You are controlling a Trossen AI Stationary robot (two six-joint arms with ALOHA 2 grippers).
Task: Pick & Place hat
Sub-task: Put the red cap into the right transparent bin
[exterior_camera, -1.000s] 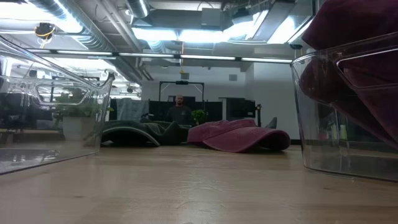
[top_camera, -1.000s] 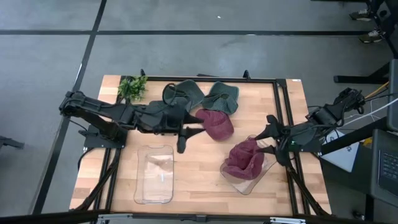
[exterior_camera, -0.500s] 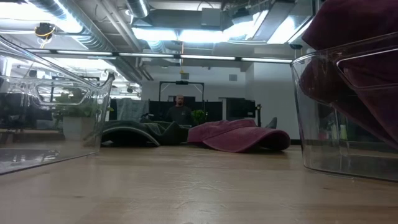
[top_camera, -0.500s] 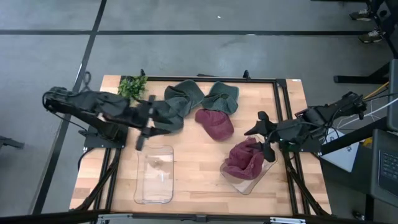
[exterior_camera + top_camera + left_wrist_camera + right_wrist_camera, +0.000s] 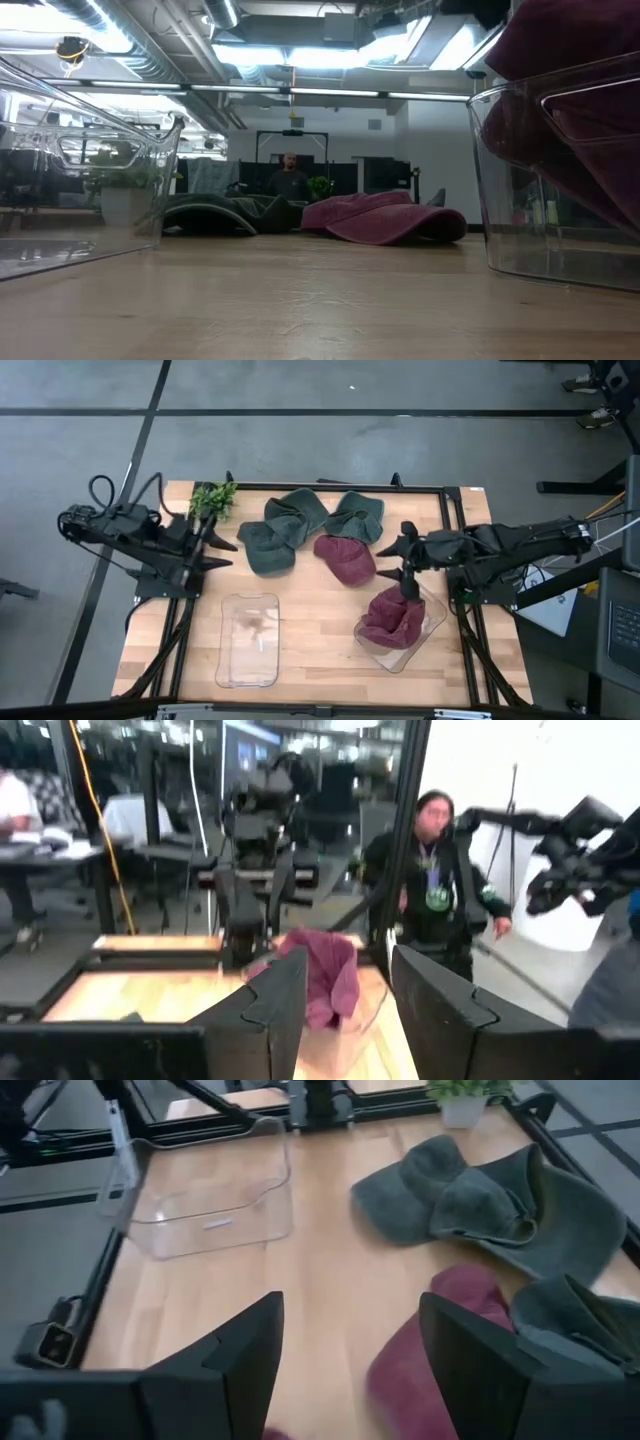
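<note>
A maroon hat (image 5: 345,558) (image 5: 385,218) (image 5: 450,1342) lies flat on the table near its middle. A second maroon hat (image 5: 392,618) (image 5: 322,982) sits inside a clear bin (image 5: 432,622). Three green hats (image 5: 270,546) (image 5: 480,1198) lie in a cluster along the far side. My right gripper (image 5: 396,568) (image 5: 350,1350) is open and hovers between the loose maroon hat and that bin, touching nothing. My left gripper (image 5: 220,555) (image 5: 348,1010) is open, pulled back near the table's left edge.
An empty clear bin (image 5: 250,640) (image 5: 208,1192) stands on the near left of the table. A small potted plant (image 5: 212,500) sits at the far left corner. A black frame (image 5: 452,520) borders the table. A person (image 5: 435,870) stands beyond it.
My left gripper has drawn back from beside the loose maroon hat toward the table's left edge, uncovering the nearest green hat. My right gripper has moved from over the filled bin toward the far left, closer to the loose maroon hat. The hats stay put.
</note>
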